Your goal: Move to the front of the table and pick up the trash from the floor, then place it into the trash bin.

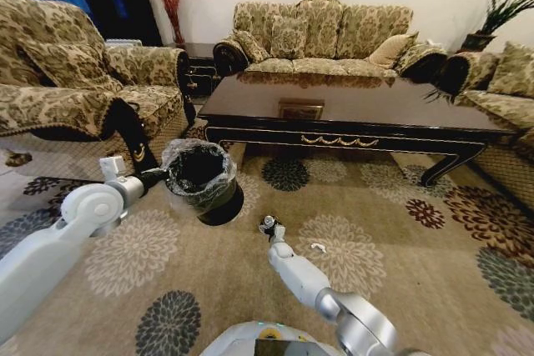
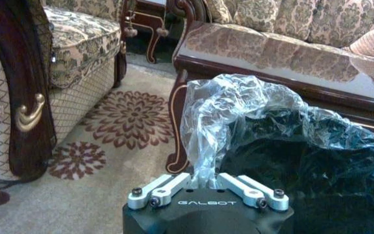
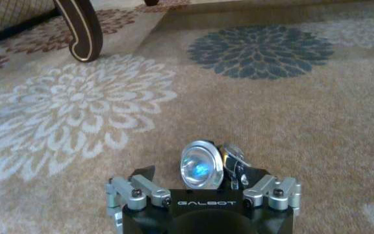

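Clearly the right gripper is closing around a shiny, crumpled piece of trash, its silvery bluish face gleaming between the fingers in the right wrist view; the piece's lower part is lying hidden behind the gripper body. In the head view the same piece is showing only as a small silvery glint at the tip of the right gripper, lying on the carpet, and its shape is hard to make out there. A white paper scrap is lying on the carpet near that arm.

Beside it, toward the robot's left, the trash bin is standing tilted on the carpet before the table, its crinkly clear bag folded over the rim. The left gripper is pinching that bag at the rim, the plastic bunching up between its fingers; the fingertips themselves are buried in the plastic. In the head view the left gripper is meeting the bin's side.

An armchair is sitting at the left, close to the bin, and a sofa is standing behind the table
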`<state>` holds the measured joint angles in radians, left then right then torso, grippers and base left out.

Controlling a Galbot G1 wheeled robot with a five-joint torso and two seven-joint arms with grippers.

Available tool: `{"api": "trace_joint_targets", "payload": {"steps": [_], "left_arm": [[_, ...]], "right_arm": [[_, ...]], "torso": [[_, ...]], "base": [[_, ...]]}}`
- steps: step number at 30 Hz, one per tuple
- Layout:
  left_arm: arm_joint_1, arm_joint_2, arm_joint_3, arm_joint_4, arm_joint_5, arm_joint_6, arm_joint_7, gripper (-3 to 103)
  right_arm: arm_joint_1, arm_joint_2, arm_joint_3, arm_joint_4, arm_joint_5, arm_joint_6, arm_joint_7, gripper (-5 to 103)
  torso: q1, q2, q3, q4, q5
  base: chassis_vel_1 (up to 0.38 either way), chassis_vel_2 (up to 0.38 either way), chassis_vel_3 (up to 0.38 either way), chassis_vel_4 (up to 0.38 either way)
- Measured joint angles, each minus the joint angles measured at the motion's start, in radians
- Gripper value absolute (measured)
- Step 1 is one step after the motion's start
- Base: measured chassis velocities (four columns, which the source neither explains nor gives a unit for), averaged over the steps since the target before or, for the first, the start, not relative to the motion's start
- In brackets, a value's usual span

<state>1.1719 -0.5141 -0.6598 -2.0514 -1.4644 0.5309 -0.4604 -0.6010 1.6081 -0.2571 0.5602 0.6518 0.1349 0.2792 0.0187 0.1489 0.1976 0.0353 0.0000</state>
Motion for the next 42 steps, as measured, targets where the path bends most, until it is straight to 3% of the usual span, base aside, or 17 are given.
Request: {"api": "trace_joint_targets", "payload": {"steps": [2, 4, 7, 9, 10, 15, 18, 20, 25, 33, 35, 39, 41, 42], "left_arm": [[0.000, -0.002, 0.001, 0.000, 0.001, 0.000, 0.000, 4], [0.001, -0.003, 0.001, 0.000, 0.001, 0.000, 0.000, 4], [0.001, -0.003, 0.002, 0.000, 0.001, 0.000, 0.000, 4], [0.001, -0.003, 0.002, 0.000, 0.001, 0.000, 0.000, 4], [0.001, -0.002, 0.002, 0.001, 0.001, 0.000, 0.000, 4], [0.001, -0.002, 0.002, 0.001, 0.002, -0.001, 0.000, 4], [0.001, -0.001, 0.002, 0.001, 0.003, -0.002, 0.000, 4], [0.001, -0.001, 0.002, 0.001, 0.003, -0.003, 0.000, 4], [-0.002, 0.000, 0.012, 0.001, 0.010, -0.005, 0.000, 4], [-0.008, 0.006, 0.018, 0.007, 0.009, -0.006, 0.001, 4], [-0.009, 0.009, 0.014, 0.008, 0.006, -0.006, 0.001, 4], [-0.018, 0.044, -0.027, 0.025, -0.023, -0.005, 0.008, 4], [-0.020, 0.051, -0.034, 0.029, -0.027, -0.005, 0.009, 4], [-0.024, 0.064, -0.043, 0.035, -0.037, -0.004, 0.011, 4]], "right_arm": [[0.002, 0.000, -0.003, -0.008, -0.010, 0.000, -0.003, 81], [0.003, 0.000, -0.004, -0.012, -0.016, -0.002, -0.003, 81], [0.003, 0.000, -0.003, -0.027, -0.035, -0.010, 0.002, 65], [0.003, 0.000, -0.003, -0.027, -0.035, -0.010, 0.002, 65], [0.002, 0.000, -0.001, -0.029, -0.041, -0.009, 0.000, 54], [-0.003, 0.000, 0.003, -0.025, -0.047, -0.008, 0.000, 37], [-0.016, 0.000, 0.002, -0.007, -0.047, -0.014, 0.007, 21], [-0.018, 0.000, 0.002, -0.002, -0.047, -0.015, 0.009, 21], [-0.041, 0.000, -0.004, 0.041, -0.046, -0.016, 0.013, 2], [-0.045, 0.000, 0.024, 0.061, -0.061, 0.008, 0.042, -1], [-0.040, 0.000, 0.029, 0.059, -0.061, 0.008, 0.047, 4], [-0.012, 0.000, 0.063, 0.012, -0.081, 0.007, 0.065, 26], [-0.008, 0.000, 0.069, 0.004, -0.084, 0.006, 0.066, 26], [-0.002, 0.000, 0.077, -0.009, -0.090, 0.005, 0.067, 32]], "torso": [[0.000, 0.000, 0.000, -0.0001, 0.0000], [0.000, 0.000, 0.000, -0.0001, 0.0000], [0.000, 0.000, 0.000, -0.0001, 0.0000], [0.000, 0.000, 0.000, -0.0001, 0.0000], [0.000, 0.000, 0.000, -0.0002, 0.0000], [0.000, 0.000, 0.000, -0.0001, 0.0000], [0.000, 0.000, 0.000, -0.0001, 0.0000], [0.000, 0.000, 0.000, -0.0001, 0.0000], [0.000, 0.000, 0.000, -0.0001, 0.0000], [0.000, 0.000, 0.000, -0.0001, 0.0000], [0.000, 0.000, 0.000, -0.0002, 0.0000], [0.000, 0.000, 0.000, 0.0000, 0.0000], [0.000, 0.000, 0.000, 0.0000, 0.0000], [0.000, 0.000, 0.000, -0.0001, -0.0001]], "base": [[0.000, 0.000, 0.000, 0.000], [0.000, 0.000, 0.000, 0.000], [0.000, 0.000, 0.000, 0.000], [0.000, 0.000, 0.000, 0.000], [0.000, 0.000, 0.000, 0.000], [0.000, 0.000, 0.000, 0.000], [0.000, 0.000, 0.000, 0.000], [0.000, 0.000, 0.000, 0.000], [0.000, 0.000, 0.000, 0.000], [0.000, 0.000, 0.000, 0.000], [0.000, 0.000, 0.000, 0.000], [0.000, 0.000, 0.000, 0.000], [0.000, 0.000, 0.000, 0.000], [0.000, 0.000, 0.000, 0.000]]}}
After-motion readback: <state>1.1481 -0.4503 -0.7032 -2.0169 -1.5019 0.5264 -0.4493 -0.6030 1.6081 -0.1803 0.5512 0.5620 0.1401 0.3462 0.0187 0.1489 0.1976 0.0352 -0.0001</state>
